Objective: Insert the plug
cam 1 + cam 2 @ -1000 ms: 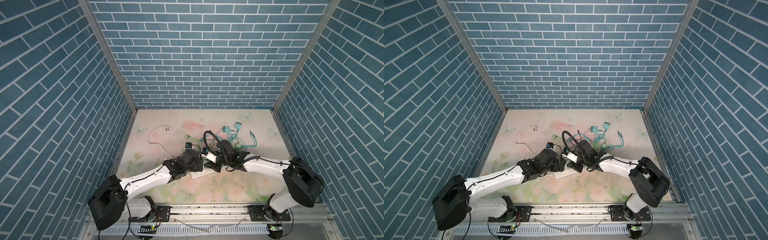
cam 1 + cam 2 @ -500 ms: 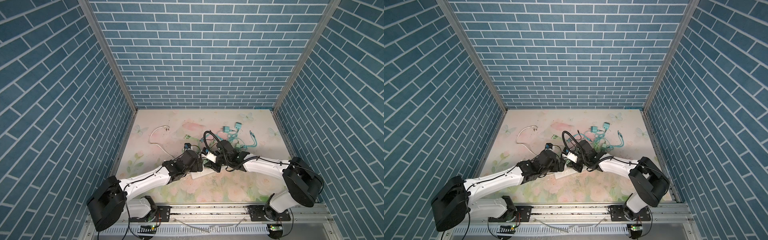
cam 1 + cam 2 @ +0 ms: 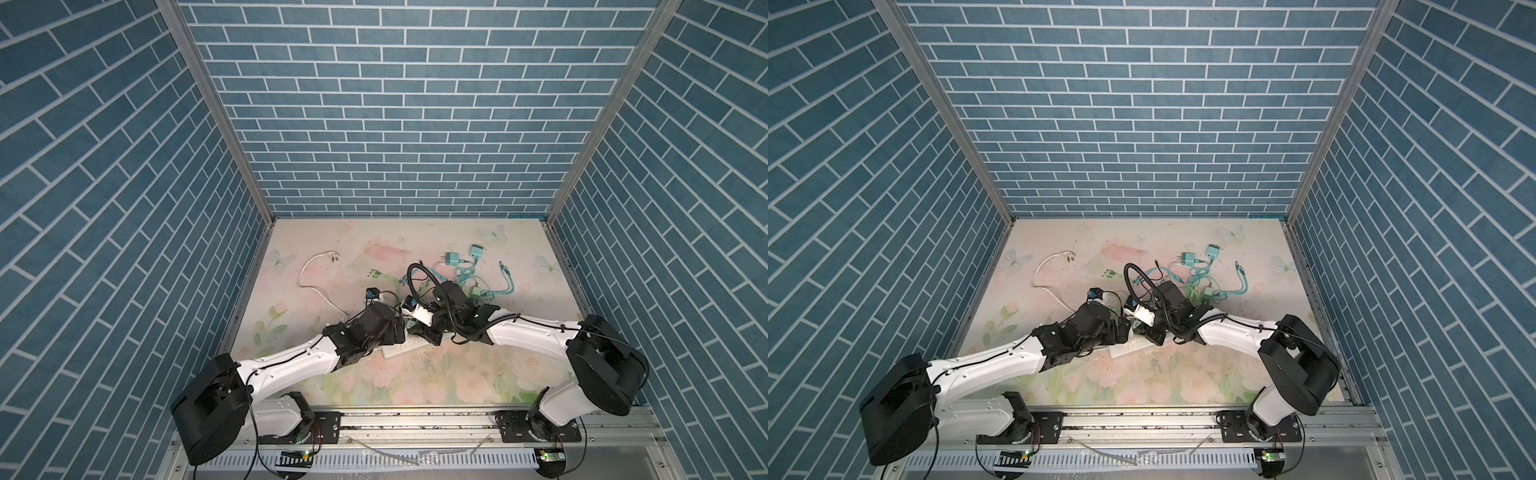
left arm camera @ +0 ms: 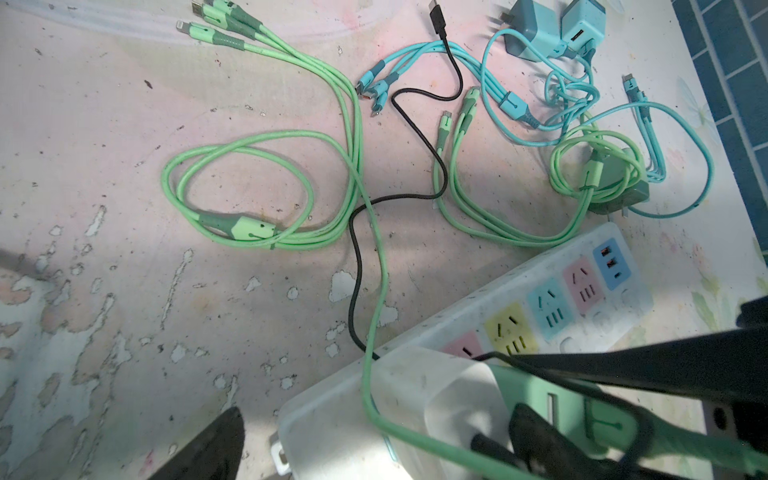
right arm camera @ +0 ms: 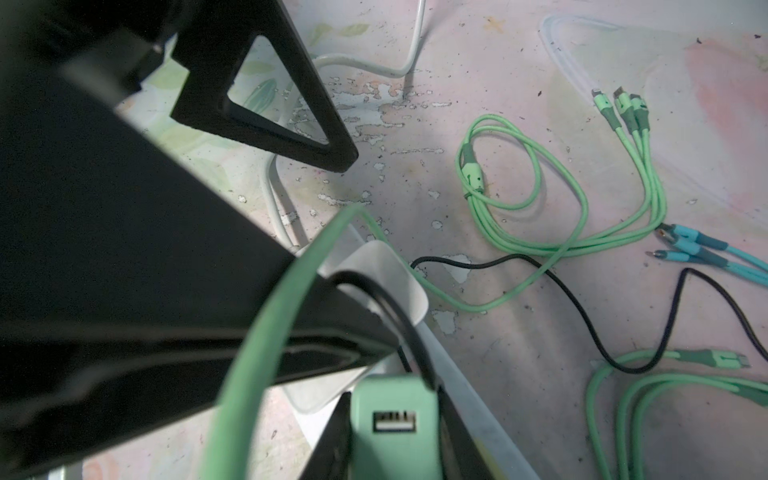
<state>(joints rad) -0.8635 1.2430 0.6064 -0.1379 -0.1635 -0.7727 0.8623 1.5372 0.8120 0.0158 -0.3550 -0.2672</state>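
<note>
Over the power strip [image 4: 478,316] our right gripper [image 5: 395,436] clamps the green charger [image 5: 395,399] for plugging in; left gripper [image 3: 402,330] sits wide open, likely bracing.

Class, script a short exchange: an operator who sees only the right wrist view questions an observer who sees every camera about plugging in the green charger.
Operator: My right end effector grips the green charger. Which sockets are free?
Observer: In the left wrist view the power strip shows its yellow socket and blue socket empty.
Operator: Where does this white cord end?
Observer: In both top views its plug lies loose on the mat, plugged into nothing.
</note>
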